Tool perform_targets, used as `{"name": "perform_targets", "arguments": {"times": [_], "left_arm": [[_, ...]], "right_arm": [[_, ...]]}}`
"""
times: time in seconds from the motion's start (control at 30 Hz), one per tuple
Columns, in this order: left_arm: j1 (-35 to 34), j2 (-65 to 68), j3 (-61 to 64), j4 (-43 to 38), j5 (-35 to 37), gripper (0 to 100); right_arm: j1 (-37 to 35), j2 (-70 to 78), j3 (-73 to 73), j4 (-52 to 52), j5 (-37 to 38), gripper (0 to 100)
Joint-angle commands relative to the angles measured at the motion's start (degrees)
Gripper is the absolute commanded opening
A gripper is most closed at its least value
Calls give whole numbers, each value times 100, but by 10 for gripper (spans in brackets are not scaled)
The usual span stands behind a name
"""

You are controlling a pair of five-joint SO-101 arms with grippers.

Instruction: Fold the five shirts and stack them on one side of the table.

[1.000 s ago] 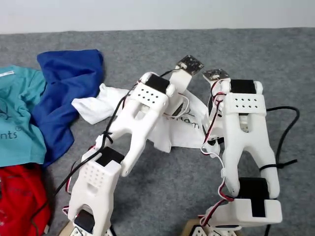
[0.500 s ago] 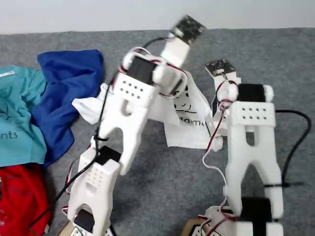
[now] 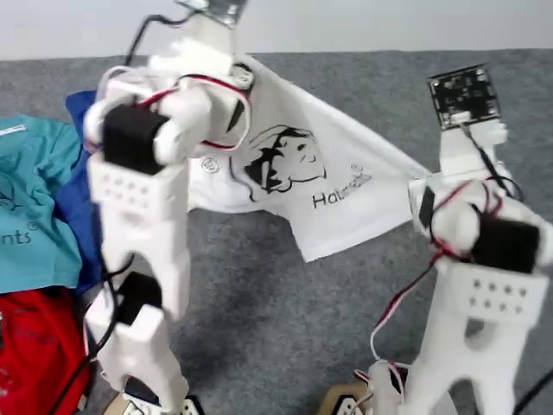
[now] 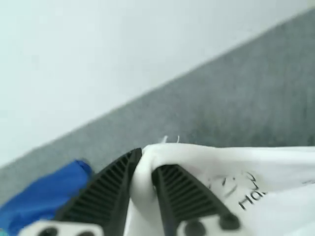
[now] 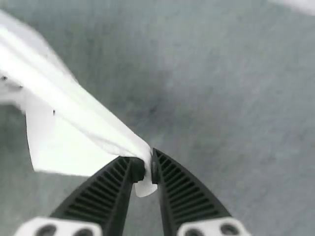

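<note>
White cotton shirt with a black cartoon print (image 3: pixel 320 186): off the surface over mid-bench, slung between both arms. Its taut upper edge is the long axis, running from about 11 o'clock to about 3 o'clock in the high view. The body hangs from that line toward 6, print facing outward. Can't tell if the lower hem touches the grey felt-covered bench (image 3: pixel 285 337).

Left tool (image 4: pixel 146 161): at the 11 o'clock end, jaws nearly closed, pinching a bunched fold of the white fabric.

Right tool (image 5: pixel 145 164): at the 3 o'clock end, jaws nearly closed on a thin corner, only a small tab of cloth poking through. Looks the weaker grip to me.

The left end appears farther back than the right, so the shirt hangs skewed, not square to the bench edge.

Crumpled royal-blue fabric shirt (image 3: pixel 73 207), teal printed shirt (image 3: pixel 30 207) and bunched red shirt (image 3: pixel 34 346) lie from 9 to 7 o'clock, unfolded, just beside the left arm.

My read: the lay-down needs that edge squared up first. Bare bench lies from 12 to 3, and the left arm is the one nearer the pile.
</note>
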Motion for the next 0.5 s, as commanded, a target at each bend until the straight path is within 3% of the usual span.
{"name": "perform_targets", "arguments": {"times": [0.0, 0.13, 0.47], "left_arm": [[-220, -879, -215, 97, 9, 3], [-193, -1503, -215, 79, -35, 3], [-79, -2971, -215, -70, -1495, 3]], "right_arm": [[189, -400, -703, -75, 53, 9], [198, -453, -1345, -13, 53, 9], [725, -470, -2936, 567, 79, 9]]}}
